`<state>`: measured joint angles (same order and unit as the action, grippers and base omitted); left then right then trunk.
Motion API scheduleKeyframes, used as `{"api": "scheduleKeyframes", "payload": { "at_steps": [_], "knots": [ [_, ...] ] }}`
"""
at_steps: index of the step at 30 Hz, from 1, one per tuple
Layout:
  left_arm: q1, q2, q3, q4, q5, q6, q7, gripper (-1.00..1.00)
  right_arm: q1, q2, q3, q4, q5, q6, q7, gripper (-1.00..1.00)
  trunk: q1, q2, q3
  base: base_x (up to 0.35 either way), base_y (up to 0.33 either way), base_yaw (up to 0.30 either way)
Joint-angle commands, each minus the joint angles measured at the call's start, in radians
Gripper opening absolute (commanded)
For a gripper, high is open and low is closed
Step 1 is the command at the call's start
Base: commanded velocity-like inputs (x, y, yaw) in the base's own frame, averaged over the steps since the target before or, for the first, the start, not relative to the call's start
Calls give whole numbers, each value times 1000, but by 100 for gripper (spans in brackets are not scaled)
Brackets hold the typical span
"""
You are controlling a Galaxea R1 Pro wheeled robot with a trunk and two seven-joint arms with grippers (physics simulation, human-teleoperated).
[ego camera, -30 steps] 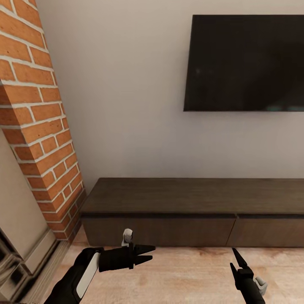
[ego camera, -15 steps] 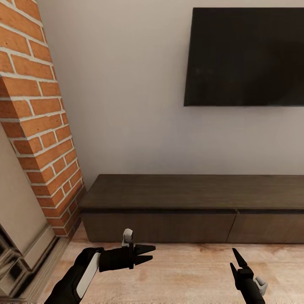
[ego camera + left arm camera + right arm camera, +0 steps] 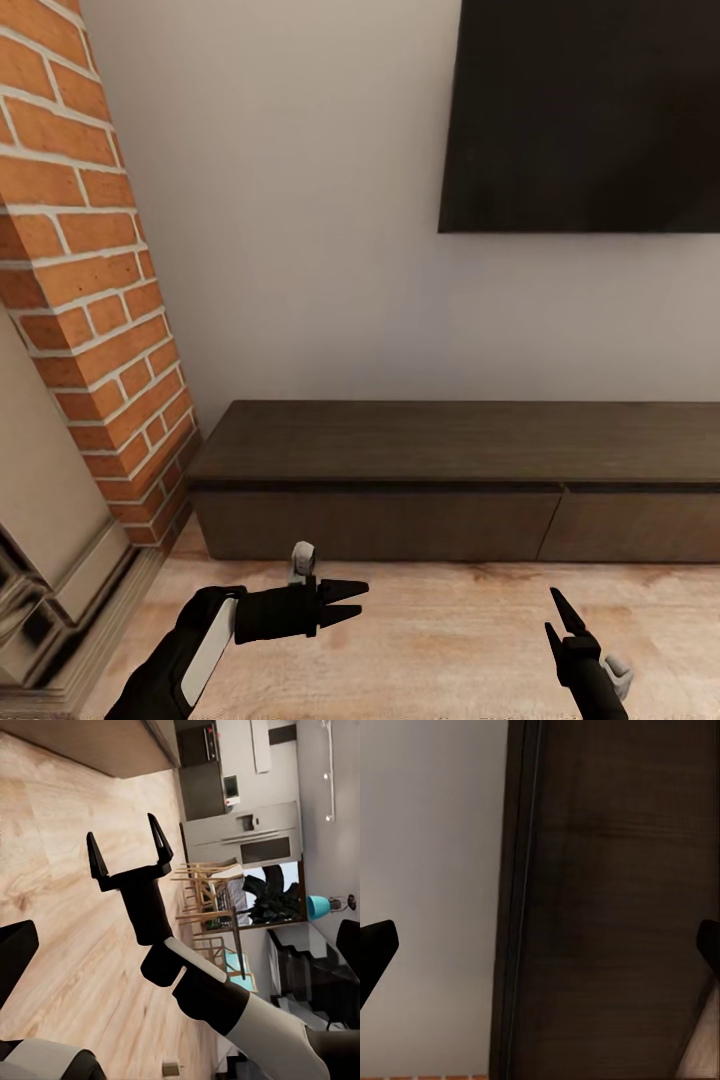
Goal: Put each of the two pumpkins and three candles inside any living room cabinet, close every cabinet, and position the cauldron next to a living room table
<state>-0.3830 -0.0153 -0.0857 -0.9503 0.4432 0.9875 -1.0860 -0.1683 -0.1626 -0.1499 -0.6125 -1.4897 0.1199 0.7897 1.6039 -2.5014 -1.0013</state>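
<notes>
Cabinet (image 3: 455, 480) ahead against wall, low and long, drawer fronts flush, contents hidden from us. Bare wood floor (image 3: 450, 640) between us and its front edge. Left gripper (image 3: 345, 600) fingers apart, empty, above floor. Right gripper (image 3: 557, 612) fingers apart, empty. Brick column (image 3: 90, 300) close on left.

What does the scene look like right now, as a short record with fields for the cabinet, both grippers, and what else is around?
cabinet: long, low, dark brown, against the wall, drawer fronts shut
left gripper: open, empty, above the floor
right gripper: open, empty, facing the cabinet
floor: pale wood
TV: dark screen on the wall above the cabinet
brick column: left of the cabinet
</notes>
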Motion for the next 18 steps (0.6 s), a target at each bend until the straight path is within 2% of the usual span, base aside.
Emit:
{"api": "scheduleKeyframes", "payload": {
  "at_steps": [1,7,12,18],
  "knots": [
    [0,0,0,0,2,5,-2,100,0,0,0,0,-11,10,3,100,0,-1,-5,0,0,0],
    [0,4,1,-1,2,5,-4,100,0,0,0,0,-11,10,2,100,3,-2,-28,0,0,0],
    [0,4,0,-1,2,5,-5,100,0,0,0,0,-11,9,4,100,3,-2,-28,22,0,0],
    [0,5,0,-1,2,5,-5,100,0,0,0,0,-13,10,17,100,3,-2,-28,227,0,0]
  ]
}}
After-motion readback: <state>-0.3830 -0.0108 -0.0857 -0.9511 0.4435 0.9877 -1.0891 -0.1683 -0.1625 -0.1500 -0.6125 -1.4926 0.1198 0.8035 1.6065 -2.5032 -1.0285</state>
